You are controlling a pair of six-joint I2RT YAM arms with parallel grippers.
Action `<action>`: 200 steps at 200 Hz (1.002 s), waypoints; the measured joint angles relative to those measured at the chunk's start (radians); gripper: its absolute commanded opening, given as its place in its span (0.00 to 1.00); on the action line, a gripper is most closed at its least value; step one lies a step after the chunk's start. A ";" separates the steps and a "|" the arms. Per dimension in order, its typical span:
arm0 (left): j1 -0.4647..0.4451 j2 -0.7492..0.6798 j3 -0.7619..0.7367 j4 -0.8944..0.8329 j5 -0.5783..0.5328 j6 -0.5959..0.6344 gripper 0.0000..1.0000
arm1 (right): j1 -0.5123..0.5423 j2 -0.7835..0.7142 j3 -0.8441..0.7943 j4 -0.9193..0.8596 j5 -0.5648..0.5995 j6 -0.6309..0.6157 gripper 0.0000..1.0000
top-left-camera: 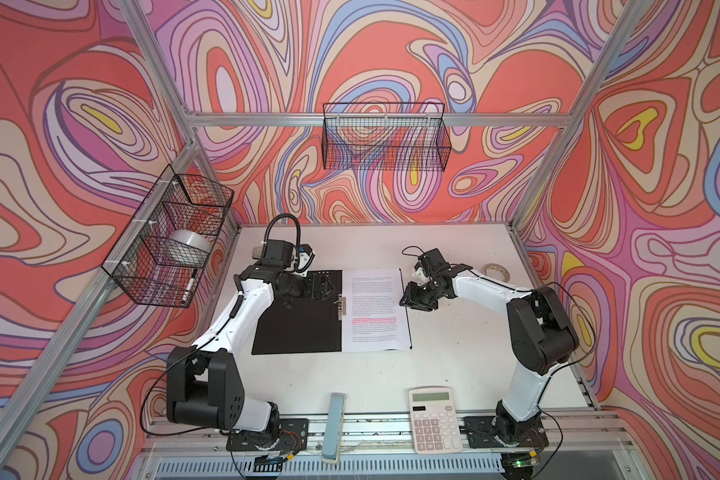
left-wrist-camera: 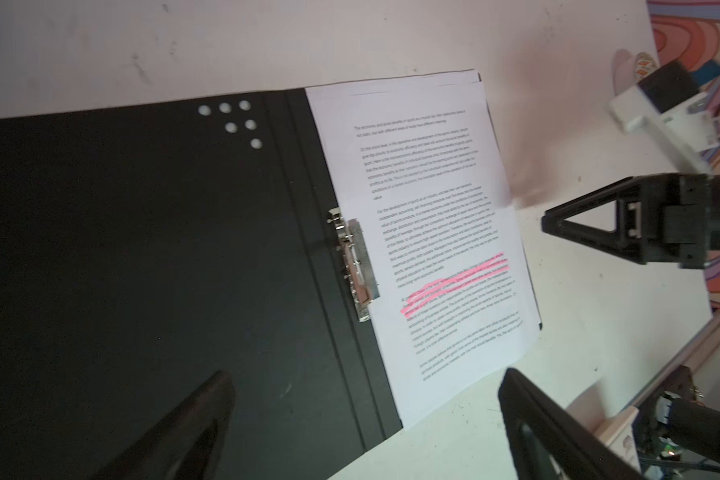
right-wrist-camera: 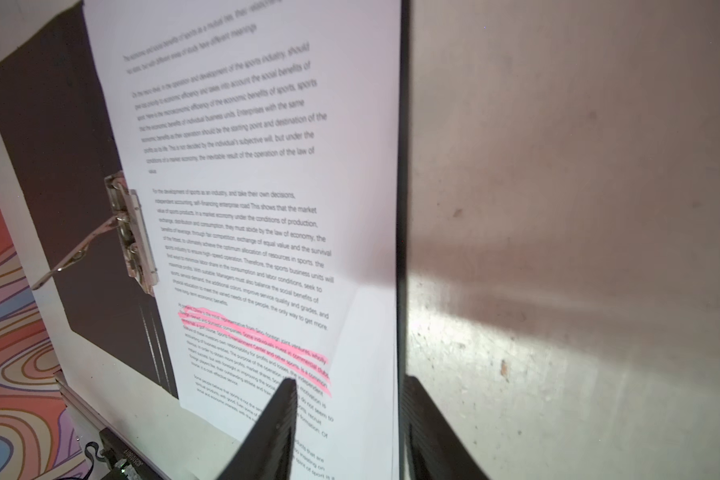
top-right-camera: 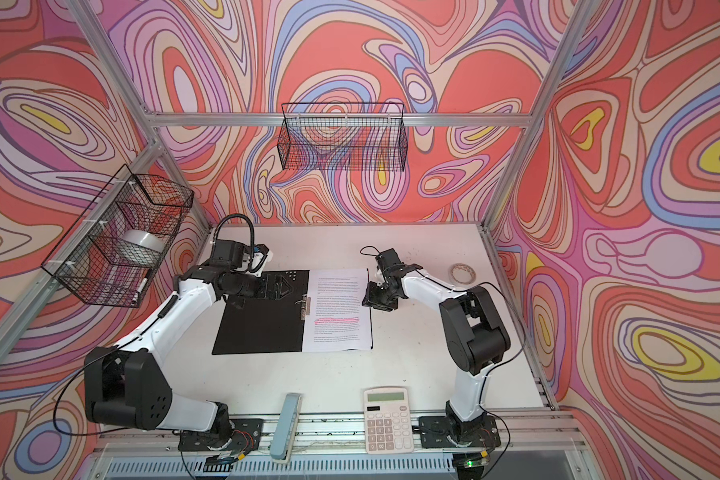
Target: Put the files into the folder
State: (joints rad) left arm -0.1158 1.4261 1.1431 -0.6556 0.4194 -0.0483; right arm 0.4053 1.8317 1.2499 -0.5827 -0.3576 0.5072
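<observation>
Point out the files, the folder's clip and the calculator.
files (top-left-camera: 374, 320): in a top view, on the pink highlighted line.
clip (left-wrist-camera: 364, 266): left wrist view, on its metal bar.
calculator (top-left-camera: 433, 432): in a top view, on the keypad.

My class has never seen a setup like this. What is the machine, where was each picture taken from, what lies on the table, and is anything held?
It is a robot with two arms mounted on a table, each ending in a two-fingered gripper. Two pictures look down from overhead; the other two come from cameras on the wrists. An open folder lies flat, black inside, with printed papers on its right half. A calculator and a tape roll lie nearby. The left gripper is wide open above the folder; the right gripper stands open astride the papers' right edge. Nothing is held.
</observation>
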 measured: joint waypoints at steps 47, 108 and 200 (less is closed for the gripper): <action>0.001 -0.129 -0.063 -0.051 -0.158 0.100 1.00 | 0.021 -0.097 0.124 -0.089 0.034 -0.046 0.43; 0.001 -0.153 -0.188 -0.111 -0.305 0.127 1.00 | 0.064 -0.169 0.088 -0.083 0.049 -0.027 0.43; 0.013 -0.020 -0.159 -0.115 -0.454 0.168 1.00 | 0.097 -0.199 0.059 -0.082 0.074 0.000 0.43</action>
State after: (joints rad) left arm -0.1024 1.4063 0.9840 -0.7704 -0.0345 0.1200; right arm 0.5018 1.6329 1.3087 -0.6651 -0.2836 0.5076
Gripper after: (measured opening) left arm 0.998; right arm 0.427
